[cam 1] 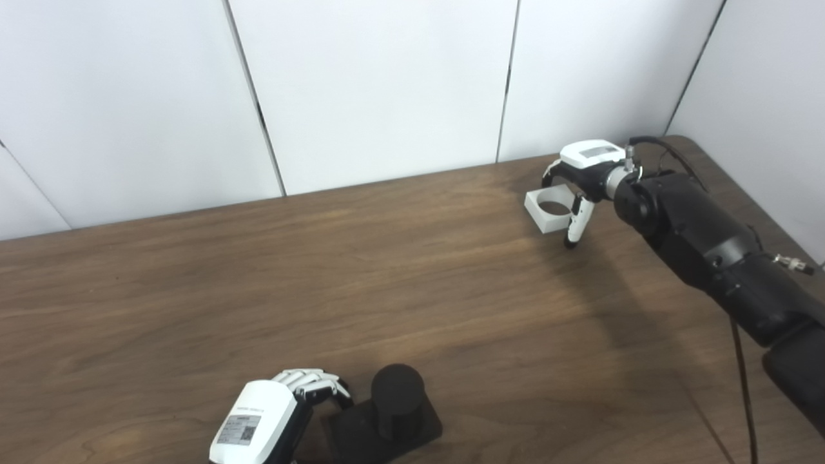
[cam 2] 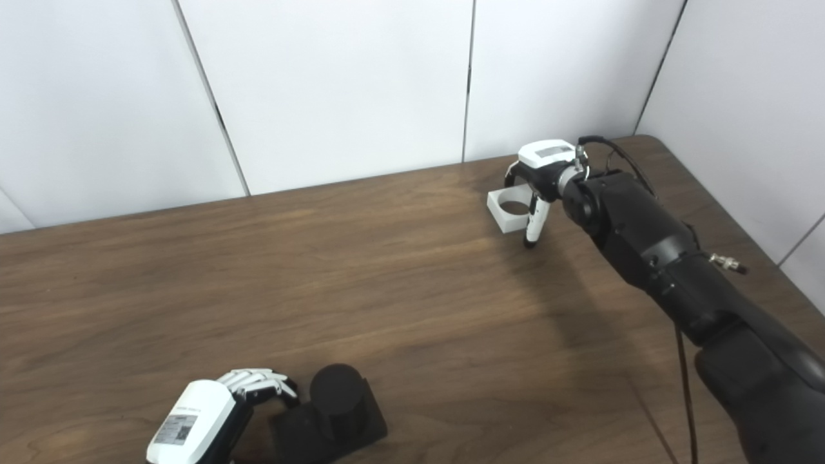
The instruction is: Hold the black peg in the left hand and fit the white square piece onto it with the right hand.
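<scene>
The black peg (cam 1: 396, 396) is a short round post on a flat black base (cam 1: 361, 435), standing on the table near the front edge. My left hand (cam 1: 283, 409) is just left of it, fingers curled against the base's left side; its thumb is hidden, so I cannot tell whether it grips. The white square piece (cam 1: 546, 209), with a round hole, is at the far right of the table. My right hand (cam 1: 583, 177) arches over it, one finger (cam 1: 575, 225) close to its near right side and the others behind it.
The brown wooden table (cam 1: 387, 277) has white wall panels behind it. Its right edge and rounded far corner (cam 1: 693, 145) are close to the right arm. A cable (cam 1: 744, 393) hangs along the right forearm.
</scene>
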Robot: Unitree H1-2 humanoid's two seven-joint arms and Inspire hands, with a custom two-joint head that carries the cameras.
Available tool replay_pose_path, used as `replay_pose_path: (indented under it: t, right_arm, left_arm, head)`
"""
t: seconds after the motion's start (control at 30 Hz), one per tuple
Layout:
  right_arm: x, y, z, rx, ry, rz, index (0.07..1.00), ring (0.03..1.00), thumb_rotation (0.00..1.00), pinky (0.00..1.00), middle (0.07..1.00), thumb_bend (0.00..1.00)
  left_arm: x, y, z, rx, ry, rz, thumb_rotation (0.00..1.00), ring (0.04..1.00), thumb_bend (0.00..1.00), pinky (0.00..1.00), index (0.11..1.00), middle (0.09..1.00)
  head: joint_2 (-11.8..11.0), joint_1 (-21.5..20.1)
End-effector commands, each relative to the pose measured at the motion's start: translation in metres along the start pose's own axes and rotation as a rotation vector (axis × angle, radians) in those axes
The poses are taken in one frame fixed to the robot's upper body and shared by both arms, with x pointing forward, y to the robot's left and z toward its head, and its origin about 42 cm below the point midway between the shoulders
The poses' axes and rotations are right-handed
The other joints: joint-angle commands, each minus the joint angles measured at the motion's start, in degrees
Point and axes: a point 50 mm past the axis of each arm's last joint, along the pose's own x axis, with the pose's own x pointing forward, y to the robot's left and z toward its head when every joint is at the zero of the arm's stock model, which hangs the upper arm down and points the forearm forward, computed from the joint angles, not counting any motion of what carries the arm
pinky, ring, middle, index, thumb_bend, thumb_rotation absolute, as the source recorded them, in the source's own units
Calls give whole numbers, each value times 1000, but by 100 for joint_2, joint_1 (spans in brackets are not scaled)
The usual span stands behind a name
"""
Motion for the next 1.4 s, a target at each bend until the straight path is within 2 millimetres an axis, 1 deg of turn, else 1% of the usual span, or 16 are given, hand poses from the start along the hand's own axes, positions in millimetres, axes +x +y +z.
replay_pose_path:
  t: [0.0, 0.2, 0.23, 0.27, 0.3, 0.37, 0.5, 0.6, 0.8, 0.9, 0.97, 1.07, 1.2, 1.27, 1.37]
  right_arm:
    - [-2, -33, -11, -38, 16, -82, 735, 963, 173, 929, 898, 850]
    - [-3, -30, -9, -36, 0, -77, 658, 947, 164, 920, 874, 826]
    - [-2, -29, -8, -29, -5, -79, 630, 942, 153, 916, 863, 820]
    - [-2, -28, -8, -25, -12, -85, 547, 933, 145, 907, 848, 645]
    - [-2, -27, -7, -26, -18, -90, 518, 923, 141, 891, 836, 586]
    - [-2, -25, -7, -39, -27, -101, 493, 897, 136, 846, 810, 537]
    - [-2, -22, -7, -72, -36, -118, 485, 858, 131, 787, 780, 524]
    - [-2, -19, -7, -77, -43, -128, 484, 840, 129, 767, 769, 523]
    - [-6, -17, -5, -59, -51, -140, 483, 842, 127, 795, 769, 523]
    - [-12, -21, 0, -70, -72, -146, 483, 855, 127, 807, 768, 523]
    - [-21, -28, 8, -86, -98, -156, 484, 870, 129, 822, 769, 523]
    - [-39, -40, 23, -107, -167, -188, 485, 875, 130, 832, 762, 523]
    - [-74, -57, 53, -146, -303, -227, 483, 866, 131, 836, 759, 524]
    - [-90, -64, 67, -167, -356, -239, 483, 869, 132, 855, 756, 524]
    - [-118, -74, 92, -188, -457, -259, 484, 863, 132, 869, 751, 524]
  left_arm:
    - [-11, -8, -13, 9, 90, -87, 53, 762, 505, 764, 490, 715]
    - [-11, -7, -11, -5, 90, -84, 54, 765, 504, 765, 490, 716]
    - [-11, -7, -11, -8, 91, -83, 54, 763, 504, 761, 490, 715]
    - [-11, -7, -11, -12, 91, -81, 54, 764, 504, 760, 490, 716]
    - [-11, -7, -11, -15, 91, -79, 54, 764, 504, 760, 490, 716]
    - [-11, -7, -11, -19, 90, -77, 54, 763, 504, 757, 490, 715]
    - [-10, -7, -11, -23, 93, -78, 54, 765, 503, 758, 490, 717]
    - [-10, -7, -11, -21, 93, -76, 54, 765, 503, 758, 490, 717]
    - [-8, -8, -10, -23, 91, -77, 53, 765, 503, 757, 491, 719]
    - [-7, -9, -8, -26, 93, -77, 53, 765, 504, 758, 491, 719]
    - [-6, -10, -7, -28, 94, -75, 53, 765, 504, 756, 490, 718]
    - [-5, -11, -5, -23, 95, -75, 54, 763, 504, 755, 490, 717]
    - [-4, -11, -2, -17, 95, -72, 54, 762, 503, 757, 491, 715]
    - [-4, -11, 0, -12, 97, -75, 54, 763, 504, 758, 491, 716]
    - [-2, -12, 2, -10, 105, -72, 54, 764, 505, 759, 490, 716]
  head:
    - [33, 8]
    - [45, 33]
    - [45, 33]
    - [43, 33]
    - [41, 36]
    - [47, 51]
    - [50, 52]
    - [44, 61]
    - [23, 130]
    - [13, 223]
    - [9, 275]
    - [31, 331]
    - [63, 355]
    - [79, 368]
    - [102, 411]
